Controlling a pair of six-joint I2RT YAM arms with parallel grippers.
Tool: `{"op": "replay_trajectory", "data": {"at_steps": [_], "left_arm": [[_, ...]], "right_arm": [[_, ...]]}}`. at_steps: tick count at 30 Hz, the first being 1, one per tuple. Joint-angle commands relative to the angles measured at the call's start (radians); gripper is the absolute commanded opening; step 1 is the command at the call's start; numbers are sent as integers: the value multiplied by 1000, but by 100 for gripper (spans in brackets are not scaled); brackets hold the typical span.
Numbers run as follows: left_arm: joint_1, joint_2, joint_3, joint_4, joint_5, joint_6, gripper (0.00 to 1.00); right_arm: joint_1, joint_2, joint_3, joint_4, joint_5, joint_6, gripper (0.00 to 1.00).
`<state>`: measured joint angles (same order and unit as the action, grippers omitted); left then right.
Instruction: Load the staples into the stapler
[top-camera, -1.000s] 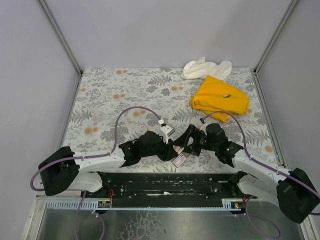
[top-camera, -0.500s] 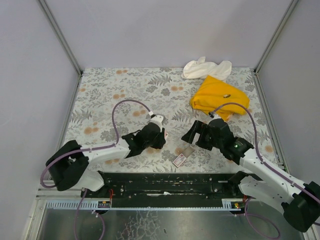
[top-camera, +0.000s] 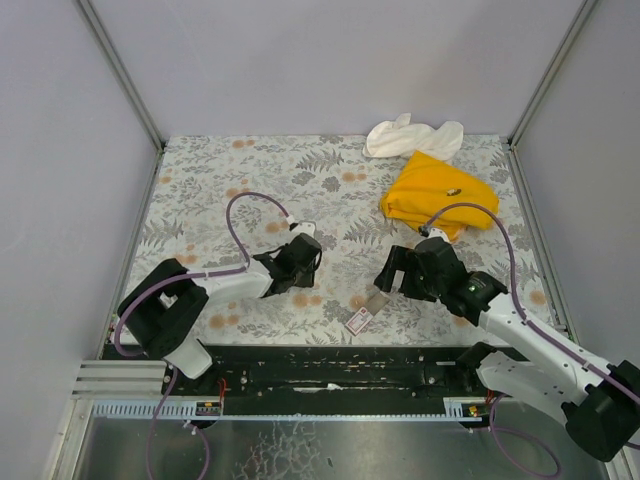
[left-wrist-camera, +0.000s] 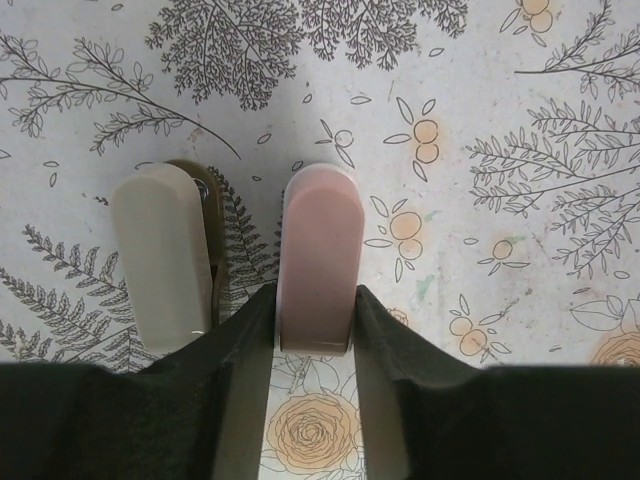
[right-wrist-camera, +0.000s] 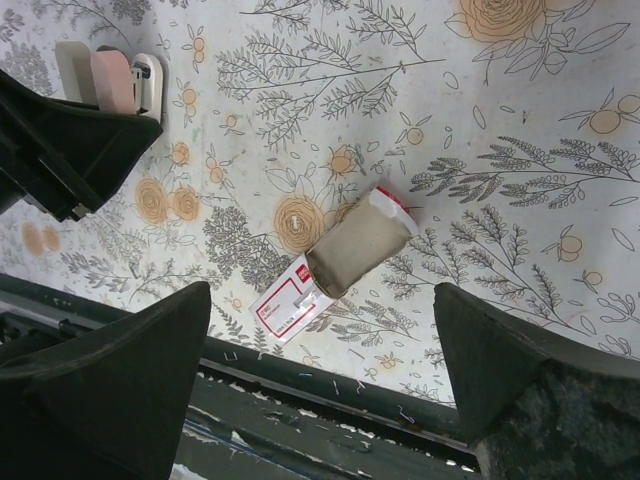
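Two grippers are in play, and the one thing that matters lies between them: the small flat pink cardboard staples box with its white label and tan inner piece. It sits flat on the floral-print table cover, well to the near-left of the crumpled yellow cloth, close to the arms' near edge.

Right gripper hovers on the line from the yellow cloth to the box, just beside the box's tan end, and its jaws are spread as wide as they go with nothing in them. From its own camera the right gripper has the box straight ahead in the gap between the dark jaws.

Now the axis: the box's long side runs on a slant, label end toward the near-left, open tan end toward the yellow cloth. So it lies skewed across the spread, not square to it. My read is that the wrist needs a turn before closing.

Left gripper is farther from the yellow cloth and clearly farther from the box. Its fingers stand a little apart, with a small pink rounded item showing between them.

Right arm is nearer, so it looks like its move. I can't pick out a stapler anywhere.
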<state>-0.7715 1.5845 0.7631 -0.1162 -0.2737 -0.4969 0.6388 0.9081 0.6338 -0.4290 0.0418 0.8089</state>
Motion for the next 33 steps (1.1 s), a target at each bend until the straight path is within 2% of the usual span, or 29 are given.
{"op": "replay_trajectory", "data": {"at_steps": [1, 7, 9, 12, 16, 21, 24, 26, 30, 33], "left_arm": [[5, -3, 26, -3, -12, 11, 42], [7, -55, 2, 52, 74, 53, 78], [10, -69, 19, 65, 113, 76, 84], [49, -70, 61, 88, 182, 107, 88], [224, -77, 82, 151, 289, 92, 89], [540, -169, -17, 322, 365, -16, 91], [703, -259, -132, 417, 283, -68, 92], [761, -339, -238, 473, 168, -58, 94], [771, -450, -386, 583, -65, 47, 97], [771, -453, -417, 658, -92, 130, 98]], "right_arm": [[4, 19, 12, 29, 32, -47, 99], [3, 87, 50, 68, 18, -146, 99], [1, 133, 89, 81, 8, -184, 99], [-36, 189, 137, 114, -29, -248, 99], [-276, 217, 132, 223, -230, -280, 99], [-551, 201, 126, 259, -222, -388, 99], [-653, 90, 13, 405, -166, -415, 99], [-660, 3, -86, 515, -47, -436, 99], [-659, -69, -267, 705, 125, -457, 99], [-660, -39, -403, 893, 175, -498, 100]]}}
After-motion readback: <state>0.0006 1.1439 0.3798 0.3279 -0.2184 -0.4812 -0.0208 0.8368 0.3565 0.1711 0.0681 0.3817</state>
